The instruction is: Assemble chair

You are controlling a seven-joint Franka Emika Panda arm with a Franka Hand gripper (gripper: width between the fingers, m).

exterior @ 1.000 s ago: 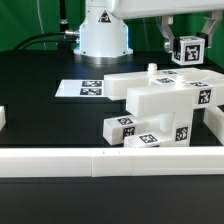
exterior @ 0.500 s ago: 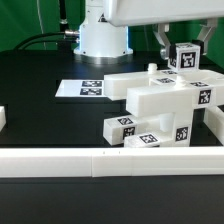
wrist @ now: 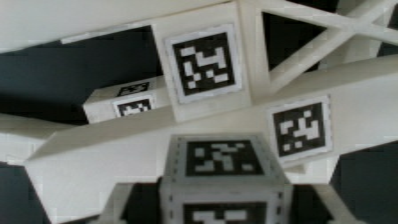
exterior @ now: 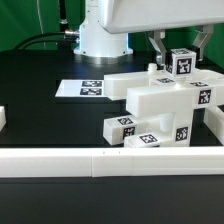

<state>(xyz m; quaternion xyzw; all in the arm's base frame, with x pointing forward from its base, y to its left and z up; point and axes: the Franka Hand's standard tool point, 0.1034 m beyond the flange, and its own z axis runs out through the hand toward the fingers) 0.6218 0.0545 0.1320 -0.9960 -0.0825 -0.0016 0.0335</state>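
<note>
Moved: gripper [exterior: 180, 55] has dropped and shifted toward the exterior view's left over the last second, jaws part-closed and clamped on a tagged white block [exterior: 182, 66] of the chair. Block hangs just above the rear top edge of the part-built chair assembly [exterior: 158, 102], near its small upright peg [exterior: 152, 69]; can't tell if it touches. Assembly sits on the black table [exterior: 40, 110] between the marker board [exterior: 85, 88] and the white border rail [exterior: 100, 158].
</note>
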